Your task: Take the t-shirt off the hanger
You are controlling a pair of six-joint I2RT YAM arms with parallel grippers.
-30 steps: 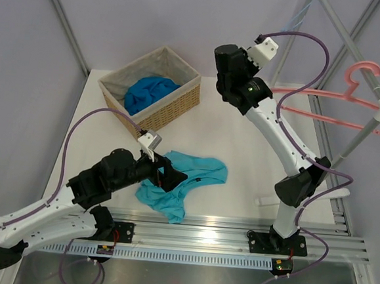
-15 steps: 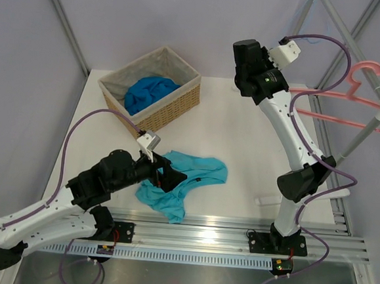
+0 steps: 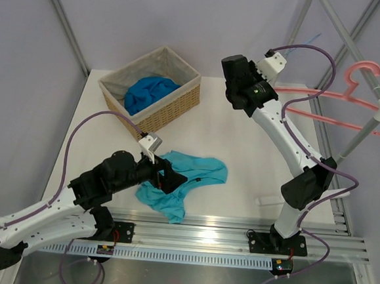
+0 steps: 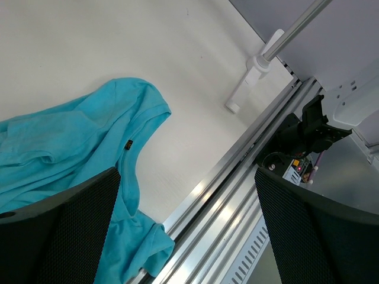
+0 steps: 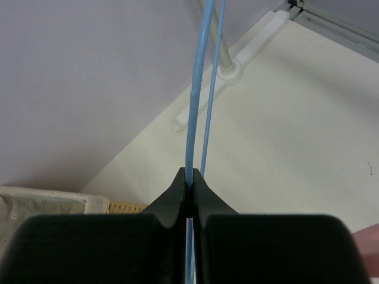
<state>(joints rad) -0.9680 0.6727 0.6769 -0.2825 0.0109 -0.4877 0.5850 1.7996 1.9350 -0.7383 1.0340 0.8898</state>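
Note:
The teal t-shirt (image 3: 198, 169) lies crumpled on the white table, off the hanger; it also shows in the left wrist view (image 4: 71, 142). My left gripper (image 3: 168, 178) hovers well above the shirt's left part, its jaws wide open and empty (image 4: 189, 236). My right gripper (image 3: 235, 73) is raised above the table's back. In the right wrist view it is shut (image 5: 189, 180) on the thin light-blue wire hanger (image 5: 197, 89). In the top view only a short bit of the hanger's wire (image 3: 314, 38) shows.
A wicker basket (image 3: 180, 98) holding a royal-blue cloth (image 3: 148, 92) stands at the back left. A pink plastic hanger (image 3: 351, 95) hangs on the rack pole (image 3: 365, 133) at the right. An aluminium rail (image 3: 235, 234) runs along the near edge.
My right arm, holding the hanger, swung up and right, then came back left and lower. The left arm and the t-shirt have not moved.

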